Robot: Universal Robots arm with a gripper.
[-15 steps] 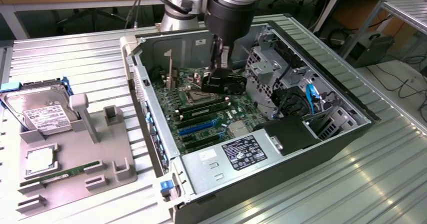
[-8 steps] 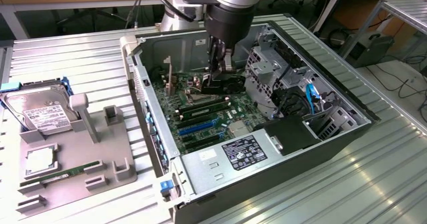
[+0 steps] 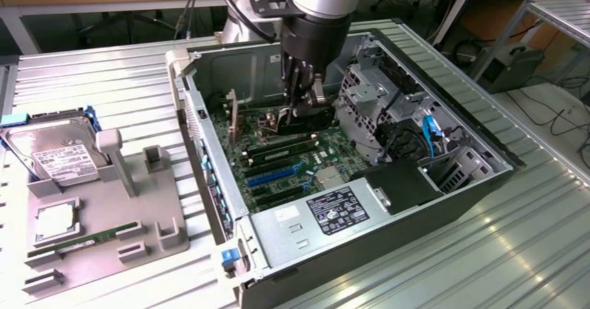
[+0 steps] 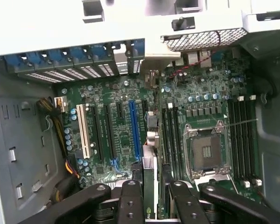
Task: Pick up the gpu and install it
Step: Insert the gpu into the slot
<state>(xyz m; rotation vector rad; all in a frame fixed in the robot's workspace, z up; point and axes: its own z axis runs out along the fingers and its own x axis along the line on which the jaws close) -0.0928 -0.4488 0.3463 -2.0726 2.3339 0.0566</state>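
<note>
The gripper (image 4: 151,200) was partly closed, its dark fingers (image 4: 130,203) clamped on either side of the gpu (image 4: 149,179). The card was seen edge-on in the wrist view and hung upright between them. It was held inside the open computer case (image 3: 479,184), just above the motherboard (image 4: 196,93) and not yet seated.

Just beyond the card's lower edge ran the long blue slot (image 4: 135,126), with a white slot (image 4: 85,130) well to one side. The empty processor socket (image 4: 207,149) lay on the other side. Farther on, at the case's rear wall, stood the row of slot covers (image 4: 74,72).

Judging by this, picking up was done and the step in hand was the install, with the card poised over the expansion slots. Seating it would likely call for lining the card's edge squarely along a slot. Its metal bracket would need to face the rear covers, and the push would need to be straight.

The case stood near the middle of the counter (image 3: 516,254). Toward the counter's edge at the exterior view's left sat a grey tray (image 3: 138,212) with a hard drive (image 3: 60,157) and a green RAM stick (image 3: 83,243).
</note>
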